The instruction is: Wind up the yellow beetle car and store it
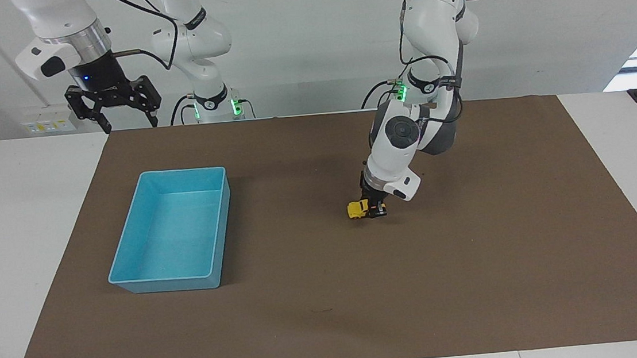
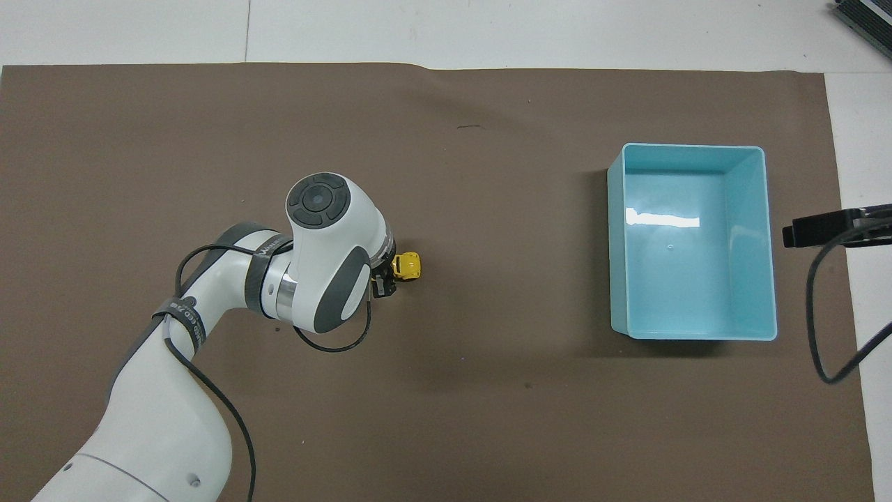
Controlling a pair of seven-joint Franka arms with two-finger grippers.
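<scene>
The yellow beetle car [image 1: 358, 209] sits with its wheels on the brown mat near the middle of the table; it also shows in the overhead view [image 2: 408, 266]. My left gripper [image 1: 374, 208] is shut on the car's rear end, low at the mat, and mostly hidden under the wrist in the overhead view [image 2: 385, 277]. The blue tray [image 1: 173, 231] stands empty toward the right arm's end of the table, also seen in the overhead view [image 2: 690, 240]. My right gripper [image 1: 114, 111] is open and waits high above the table edge near its base.
The brown mat [image 1: 477, 280] covers most of the white table. A dark speck [image 2: 471, 127] lies on the mat farther from the robots. The right arm's cable [image 2: 822, 328] hangs over the table's edge beside the tray.
</scene>
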